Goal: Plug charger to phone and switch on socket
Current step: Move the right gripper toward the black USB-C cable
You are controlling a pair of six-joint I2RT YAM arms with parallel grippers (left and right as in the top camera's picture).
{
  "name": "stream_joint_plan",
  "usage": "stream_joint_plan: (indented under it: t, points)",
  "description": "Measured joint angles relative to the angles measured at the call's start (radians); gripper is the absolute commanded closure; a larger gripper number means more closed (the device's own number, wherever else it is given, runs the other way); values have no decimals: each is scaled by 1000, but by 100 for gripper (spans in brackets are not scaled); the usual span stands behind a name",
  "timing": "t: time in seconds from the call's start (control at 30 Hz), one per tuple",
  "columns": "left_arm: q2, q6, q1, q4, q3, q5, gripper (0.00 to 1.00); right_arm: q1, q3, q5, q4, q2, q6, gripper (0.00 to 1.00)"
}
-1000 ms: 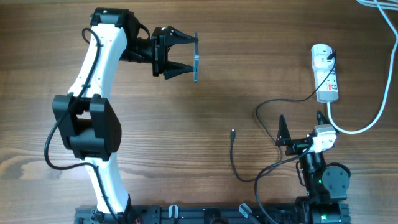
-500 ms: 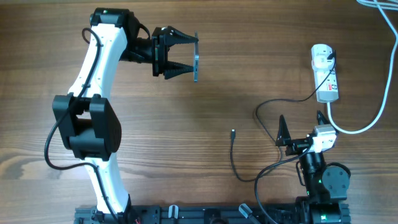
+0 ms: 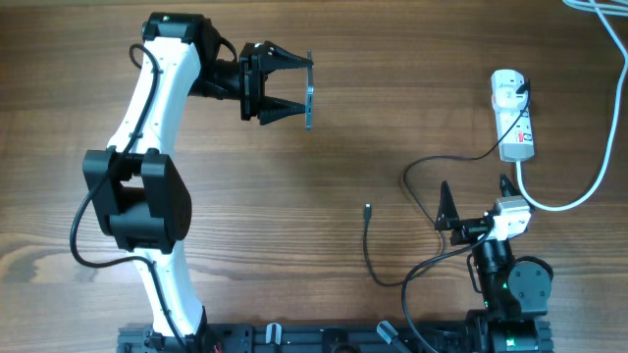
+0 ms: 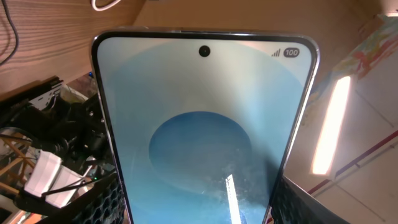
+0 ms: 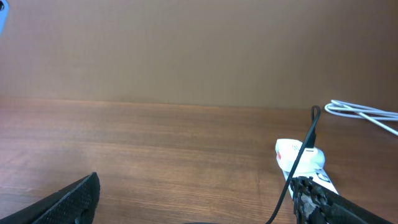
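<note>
My left gripper [image 3: 294,87] is shut on the phone [image 3: 309,91], holding it on edge above the table at the upper middle. In the left wrist view the phone's blue screen [image 4: 205,118] fills the frame between the fingers. The charger's thin black cable [image 3: 432,162] runs from its plug in the socket [image 3: 514,127] at the right, loops past my right arm, and ends in a small connector tip [image 3: 367,208] lying on the wood. My right gripper [image 3: 476,193] is open and empty beside the socket [image 5: 300,157], with the cable [image 5: 301,163] rising in front of it.
The socket's thick white cord [image 3: 599,167] curves off to the upper right edge and shows as white loops in the right wrist view [image 5: 364,113]. The arms' bases and black cables stand along the front edge [image 3: 324,338].
</note>
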Motion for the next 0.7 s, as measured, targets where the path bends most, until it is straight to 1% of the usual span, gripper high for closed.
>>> stream_joint_plan:
  t: [0.5,0.57,0.63,0.67,0.7]
  points:
    - [0,0,0,0,0,0,35,0,0,0,0,0,0,0]
    - [0,0,0,0,0,0,35,0,0,-3,31,0,8,0]
    - [0,0,0,0,0,0,35,0,0,-65,39,0,65,0]
    - [0,0,0,0,0,0,35,0,0,-141,44,0,134,0]
    - [0,0,0,0,0,0,36,0,0,-262,39,0,245,0]
